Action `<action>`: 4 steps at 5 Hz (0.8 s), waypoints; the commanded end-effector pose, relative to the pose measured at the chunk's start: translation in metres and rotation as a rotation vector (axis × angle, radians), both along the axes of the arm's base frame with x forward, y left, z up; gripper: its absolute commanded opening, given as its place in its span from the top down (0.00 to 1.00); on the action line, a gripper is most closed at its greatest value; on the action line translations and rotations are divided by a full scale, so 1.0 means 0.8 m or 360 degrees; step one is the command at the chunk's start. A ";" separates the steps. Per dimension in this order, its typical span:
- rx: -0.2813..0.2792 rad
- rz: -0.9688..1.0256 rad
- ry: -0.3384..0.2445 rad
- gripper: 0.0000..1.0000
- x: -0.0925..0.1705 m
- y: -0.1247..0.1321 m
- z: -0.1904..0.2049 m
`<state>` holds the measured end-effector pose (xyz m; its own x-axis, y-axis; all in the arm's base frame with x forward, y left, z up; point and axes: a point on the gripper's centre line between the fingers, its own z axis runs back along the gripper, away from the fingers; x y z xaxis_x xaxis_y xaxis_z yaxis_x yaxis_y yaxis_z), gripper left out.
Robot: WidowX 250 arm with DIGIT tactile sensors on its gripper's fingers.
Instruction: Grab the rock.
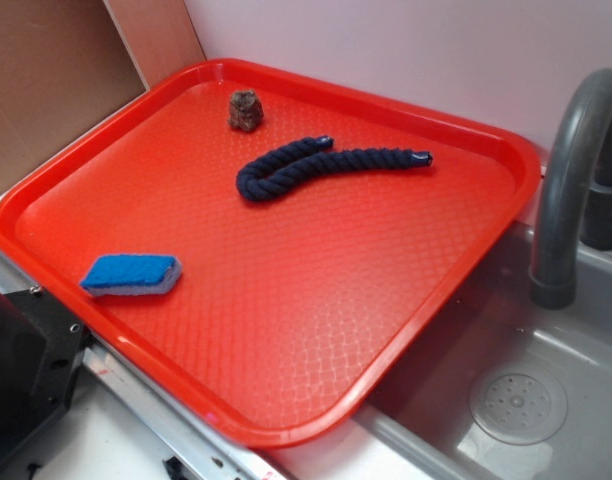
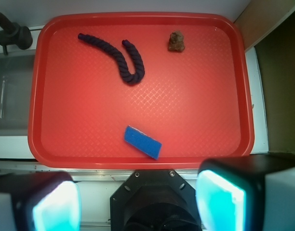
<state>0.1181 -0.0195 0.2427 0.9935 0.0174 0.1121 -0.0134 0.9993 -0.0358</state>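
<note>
Up close the gripper (image 2: pixel 138 199) is chunky: two fat black fingers (image 2: pixel 39 202) with glowing teal-white pads on the inner faces, and between them a black angular mount with two small silver screws near its top edge.

I see a red tray (image 1: pixel 466 250) holding a navy rope (image 1: pixel 306 165) and blue sponge (image 1: pixel 132 274), beside a grey sink (image 1: pixel 546 400) with faucet (image 1: pixel 571 170).

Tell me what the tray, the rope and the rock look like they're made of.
Tray: likely moulded plastic, bright red, with a glossy sheen and an embossed diamond texture.
Rope: twisted fibre strands, possibly cotton, dark navy and matte; ends look capped.
Rock: looks like rough stone, mottled brown-grey and dull, with an uneven lumpy surface; whether it is real stone or an imitation cannot be told.
</note>
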 end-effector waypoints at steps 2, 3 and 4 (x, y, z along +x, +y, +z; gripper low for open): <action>-0.0024 -0.0014 -0.0097 0.00 0.033 0.002 -0.021; 0.0006 -0.0016 -0.0144 0.00 0.060 0.009 -0.050; 0.0089 -0.0033 -0.0171 0.00 0.089 0.028 -0.084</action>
